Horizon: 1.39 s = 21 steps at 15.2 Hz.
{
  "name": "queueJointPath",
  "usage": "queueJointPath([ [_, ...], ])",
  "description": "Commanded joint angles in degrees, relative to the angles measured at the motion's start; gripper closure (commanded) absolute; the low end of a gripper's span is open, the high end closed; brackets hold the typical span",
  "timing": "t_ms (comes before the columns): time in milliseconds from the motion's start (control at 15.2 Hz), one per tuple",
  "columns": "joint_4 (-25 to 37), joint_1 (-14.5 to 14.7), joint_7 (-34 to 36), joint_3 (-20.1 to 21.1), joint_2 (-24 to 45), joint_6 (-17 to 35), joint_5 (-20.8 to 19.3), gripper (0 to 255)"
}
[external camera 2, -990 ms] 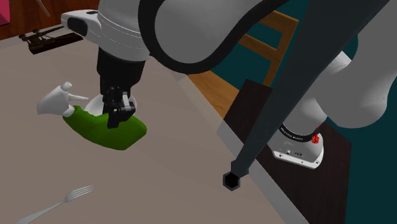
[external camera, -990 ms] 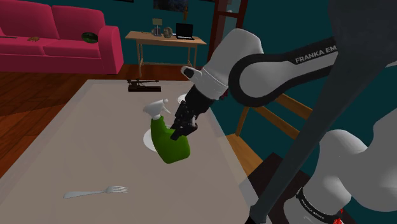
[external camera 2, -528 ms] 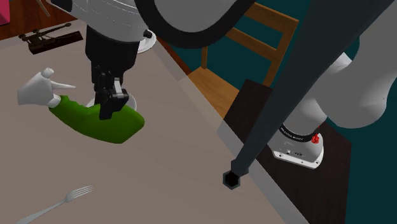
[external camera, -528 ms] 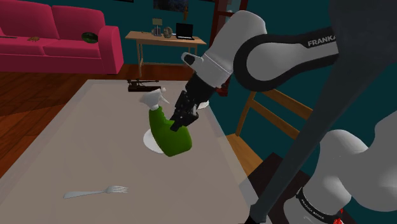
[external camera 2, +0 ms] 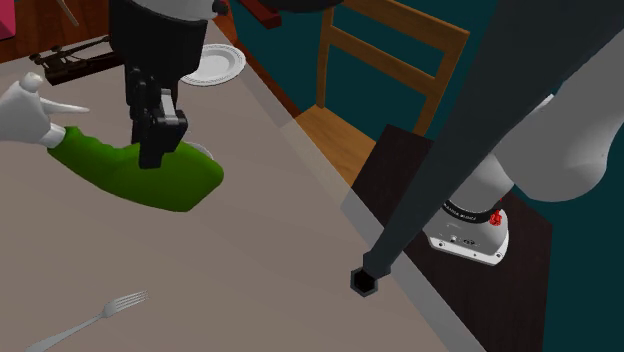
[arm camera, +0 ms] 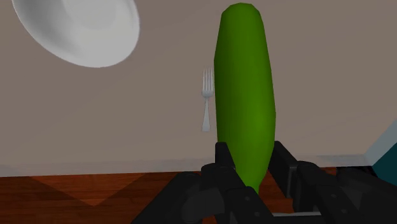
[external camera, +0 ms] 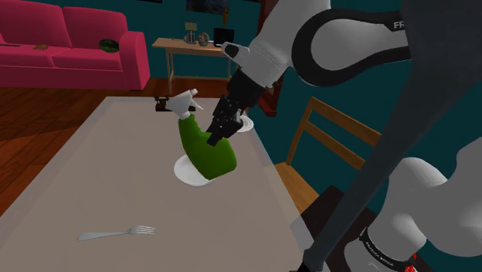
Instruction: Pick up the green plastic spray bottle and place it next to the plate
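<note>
**op:** quick sanity check, where's the bottle, and does the hand actually have it?

**reply:** yep, you've got it. Your hand (external camera: 215,134) is closed on the green spray bottle (external camera: 207,154), with the fingers (arm camera: 223,164) pinching the green body from both sides. The white trigger head (external camera: 184,103) sticks out past the grip. The bottle's up off the tabletop (external camera: 85,170), hanging tilted. In the shoulder view it covers part of a white bowl (external camera: 184,171).

**op:** why so tilted?

**reply:** my guess is the grip. It's across the body, not the neck, so the bottle rides at whatever angle your wrist has. Clamping the fat part makes sense, since there's more surface for the pads than on that skinny neck. Carrying it high also keeps it from scraping the bowl rim or the fork (external camera: 117,231).

**op:** so what's left?

**reply:** the placing. You want bare tabletop just beside the rim, not on the plate. The plate's the dish near the tabletop's far edge, so don't mistake the bowl for it. And mind that tilt when you set it down, it looks like it could tip.
</note>
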Motion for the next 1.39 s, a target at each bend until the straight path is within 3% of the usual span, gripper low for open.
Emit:
queueJointPath([
  [0,1.4,-0.2,0.6,0.0,-0.3,-1.6,-0.4,255],
  [792,9.9,-0.8,3.2,0.0,-0.6,-10.3,-2.3,255],
  [1320,17.5,-3.3,-8.1,-8.4,6.3,-14.0,0.1,255],
])
